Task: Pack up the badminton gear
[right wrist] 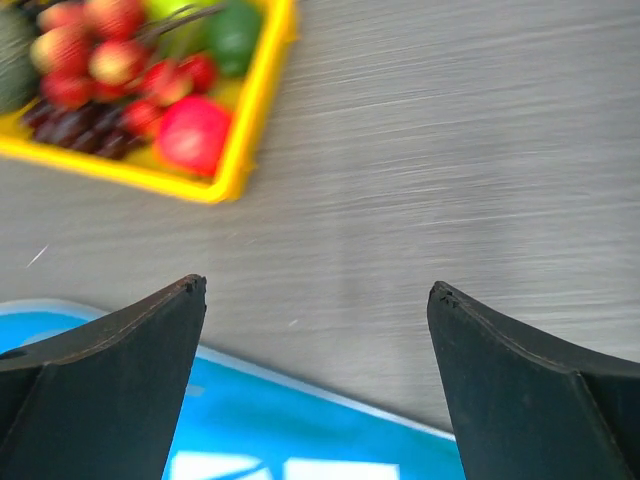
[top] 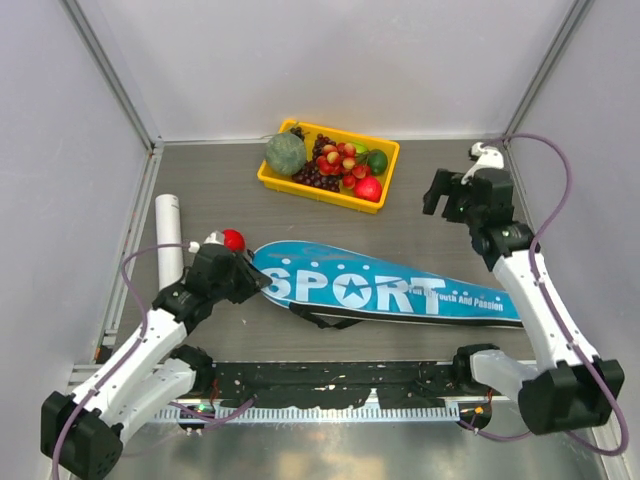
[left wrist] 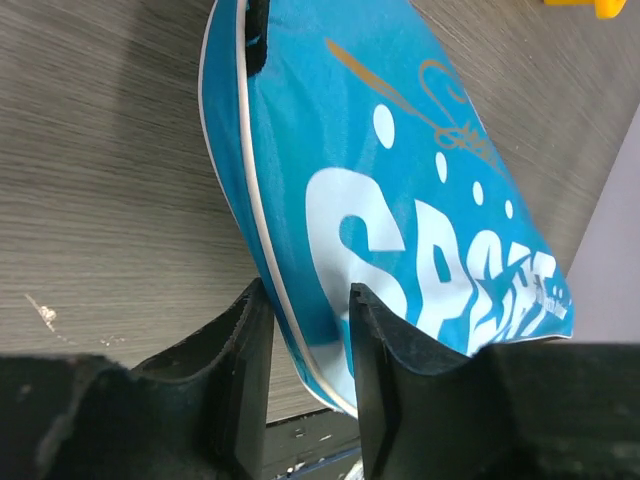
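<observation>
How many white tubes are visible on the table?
1. The tube is at the left edge of the table, left of the red ball. Another could be hidden inside the bag.

White arms — black joints, purple cables.

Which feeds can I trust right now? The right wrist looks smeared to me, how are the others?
Top view: sharp and evenly lit. Left wrist view: the bag and its lettering are crisp, while the gripper is a dark, close shape in the foreground. Right wrist view: smeared sideways, so the table grain streaks and the tray of fruit is soft.
</observation>
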### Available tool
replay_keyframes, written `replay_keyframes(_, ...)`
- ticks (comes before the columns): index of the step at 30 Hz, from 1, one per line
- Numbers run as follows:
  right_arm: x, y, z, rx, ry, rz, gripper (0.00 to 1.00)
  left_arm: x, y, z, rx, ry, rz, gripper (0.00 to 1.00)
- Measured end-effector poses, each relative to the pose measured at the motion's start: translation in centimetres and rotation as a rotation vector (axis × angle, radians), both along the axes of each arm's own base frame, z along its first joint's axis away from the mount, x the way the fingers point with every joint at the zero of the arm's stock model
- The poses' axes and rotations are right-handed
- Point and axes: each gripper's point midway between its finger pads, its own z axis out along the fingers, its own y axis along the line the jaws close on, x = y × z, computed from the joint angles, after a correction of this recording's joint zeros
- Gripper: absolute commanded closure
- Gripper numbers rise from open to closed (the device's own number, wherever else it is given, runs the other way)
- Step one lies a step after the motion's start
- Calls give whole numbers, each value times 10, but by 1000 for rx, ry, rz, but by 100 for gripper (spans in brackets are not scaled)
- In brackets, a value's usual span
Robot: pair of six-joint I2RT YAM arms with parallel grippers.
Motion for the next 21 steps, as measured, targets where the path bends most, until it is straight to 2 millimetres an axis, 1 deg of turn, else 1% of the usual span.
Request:
replay_keyframes(1, -5, 14, 4, 3, -12, 43, 5, -1, -1, -2, 6, 0, -8, 60)
replay_keyframes(2, -15, 33, 7, 7, -30, 104, 4, 1, -2, -2, 13, -7, -12, 60)
replay_keyframes(3, -22, 38, 8, 11, -38, 124, 4, 3, -2, -2, 21, -19, -14, 60)
replay_keyframes(4, -34, 52, 6, 15, -42, 175, 5, 8, -2, -1, 40, -37, -20, 57)
replay_keyframes(6, -50, 62, 1, 22, -51, 215, 4, 15, -1, 2, 72, -62, -31, 49)
replay_keyframes(7, -59, 65, -2, 27, -51, 233, 5, 20, -1, 5, 95, -77, -42, 42)
replay_keyframes(8, -66, 68, -4, 33, -53, 248, 5, 26, -1, 11, 112, -93, -49, 30)
replay_keyframes(9, -72, 71, -6, 41, -50, 262, 5, 32, -2, 19, 129, -115, -57, 21)
replay_keyframes(10, -77, 73, -8, 50, -46, 275, 5, 41, -2, 31, 145, -149, -60, 13)
replay_keyframes(11, -80, 75, -9, 56, -42, 284, 5, 46, -2, 39, 161, -176, -68, 9)
replay_keyframes(14, -86, 81, -12, 72, -25, 315, 4, 62, 3, 66, 229, -263, -71, 6)
replay_keyframes(17, -93, 85, -18, 80, 9, 338, 5, 72, 10, 93, 327, -343, -106, 4)
replay_keyframes(19, -97, 85, -22, 85, 37, 342, 4, 75, 13, 112, 380, -400, -145, 1)
replay_keyframes(21, -104, 87, -21, 99, 71, 349, 4, 75, 12, 130, 411, -460, -192, 1)
